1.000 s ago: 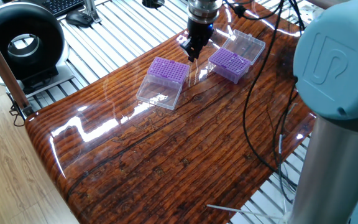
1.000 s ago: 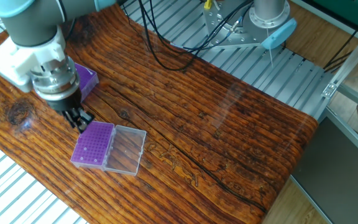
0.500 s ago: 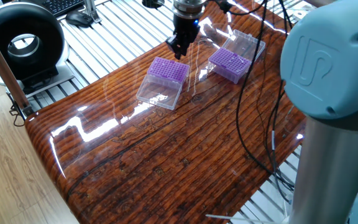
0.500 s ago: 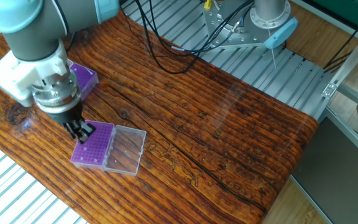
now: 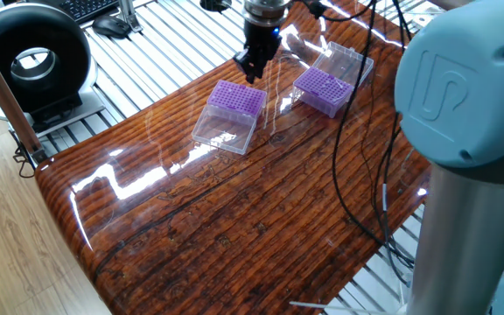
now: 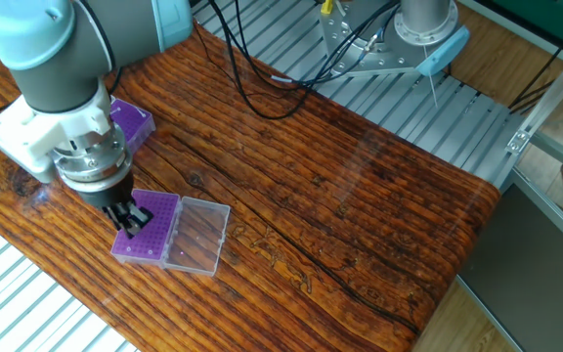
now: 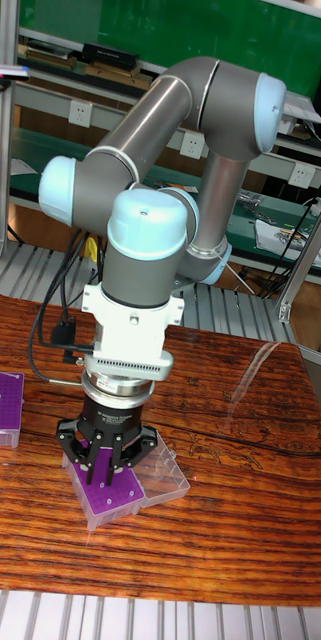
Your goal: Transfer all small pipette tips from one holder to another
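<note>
Two purple holders stand on the wooden table, each with a clear lid folded open. My gripper (image 5: 252, 68) hangs just over the far edge of the nearer holder (image 5: 237, 98), also visible as gripper (image 6: 130, 219) over holder (image 6: 151, 233) and gripper (image 7: 104, 470) over holder (image 7: 115, 494). Its fingers are about a third open; anything between them is too small to see. The second holder (image 5: 324, 90) (image 6: 131, 122) (image 7: 0, 408) sits to one side. The small pipette tips (image 5: 320, 84) show only as a few pale pieces on its top.
Clear lids (image 5: 225, 131) (image 5: 346, 59) (image 6: 198, 235) lie beside the holders. Black cables (image 5: 357, 149) trail across the table. A black ring device (image 5: 31, 61) stands off the table's left. The arm's large blue-capped joint (image 5: 462, 79) fills the right foreground.
My gripper has moved from the gap between the two holders to above the nearer holder, then dropped slightly. The holders have not moved.
</note>
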`<state>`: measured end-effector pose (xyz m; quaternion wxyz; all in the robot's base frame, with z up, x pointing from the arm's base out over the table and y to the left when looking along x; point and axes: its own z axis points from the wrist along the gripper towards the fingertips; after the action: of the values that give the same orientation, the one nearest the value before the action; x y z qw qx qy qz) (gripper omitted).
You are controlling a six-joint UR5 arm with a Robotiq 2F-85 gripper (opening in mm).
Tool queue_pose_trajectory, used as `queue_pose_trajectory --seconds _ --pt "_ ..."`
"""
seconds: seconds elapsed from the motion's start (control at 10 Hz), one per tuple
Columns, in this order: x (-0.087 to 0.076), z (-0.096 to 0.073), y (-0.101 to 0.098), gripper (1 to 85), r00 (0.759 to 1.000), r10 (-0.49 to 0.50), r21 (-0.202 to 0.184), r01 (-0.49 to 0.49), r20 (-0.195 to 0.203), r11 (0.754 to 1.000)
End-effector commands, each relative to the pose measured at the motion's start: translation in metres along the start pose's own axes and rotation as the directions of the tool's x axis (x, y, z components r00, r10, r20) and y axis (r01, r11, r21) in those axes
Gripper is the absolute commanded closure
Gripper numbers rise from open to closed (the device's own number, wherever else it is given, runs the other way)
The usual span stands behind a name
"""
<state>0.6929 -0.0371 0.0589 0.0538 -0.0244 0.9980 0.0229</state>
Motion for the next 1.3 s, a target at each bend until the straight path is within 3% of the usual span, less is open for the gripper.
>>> queue_pose_trajectory --seconds 0.0,1.2 --pt "-0.0031 0.0025 0.0054 57.7 1.0 0.013 -0.01 -0.013 0.007 1.0" --pt "-0.0039 0.0099 0.0065 62.3 1.0 0.029 -0.006 -0.029 0.011 1.0"
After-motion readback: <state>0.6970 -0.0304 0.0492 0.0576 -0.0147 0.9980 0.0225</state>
